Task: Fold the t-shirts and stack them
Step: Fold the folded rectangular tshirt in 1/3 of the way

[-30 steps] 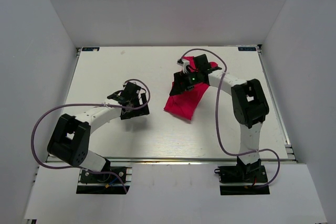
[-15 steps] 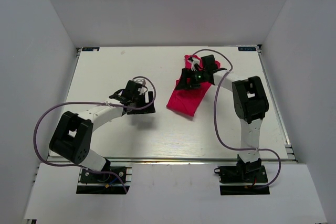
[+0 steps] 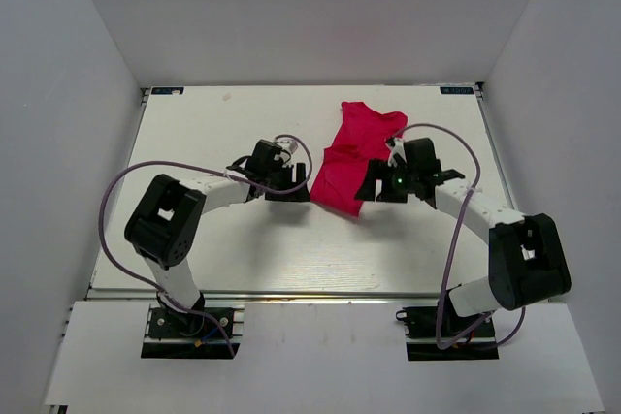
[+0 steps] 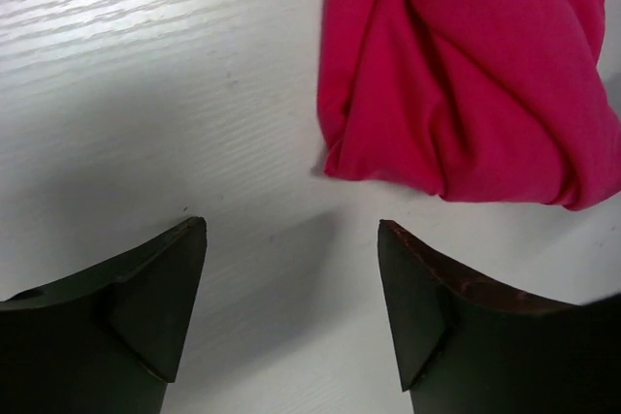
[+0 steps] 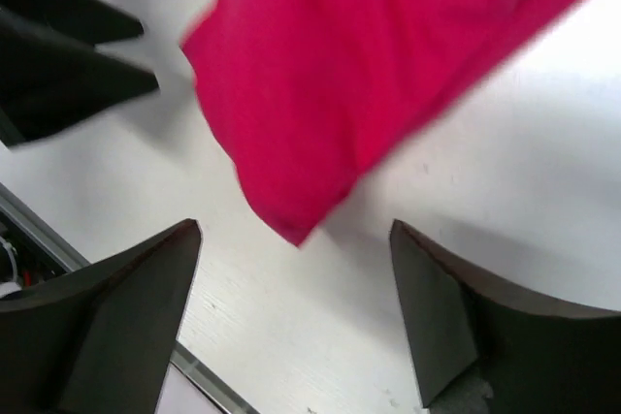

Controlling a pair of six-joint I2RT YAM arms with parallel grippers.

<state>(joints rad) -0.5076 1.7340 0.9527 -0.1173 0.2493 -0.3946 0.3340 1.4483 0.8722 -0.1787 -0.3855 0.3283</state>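
The crimson-pink t-shirt (image 3: 351,156) lies crumpled in a long folded strip on the white table, right of centre. My left gripper (image 3: 300,184) is open and empty just left of the shirt's near end; the left wrist view shows the shirt's folded edge (image 4: 456,84) a little beyond its fingertips (image 4: 291,230). My right gripper (image 3: 367,188) is open and empty just right of the shirt's near corner, which shows in the right wrist view (image 5: 330,94) ahead of the jaws (image 5: 296,230). No white tag shows.
The white table (image 3: 213,239) has raised edges and sits between grey walls. Purple cables loop over both arms. The left gripper's fingers show at the upper left of the right wrist view (image 5: 68,65). The table's near metal edge shows there too (image 5: 209,375).
The right arm let the shirt go and swung from over its middle to the near right side. The left gripper moved right, up to the shirt's near-left edge. The shirt now lies flatter.
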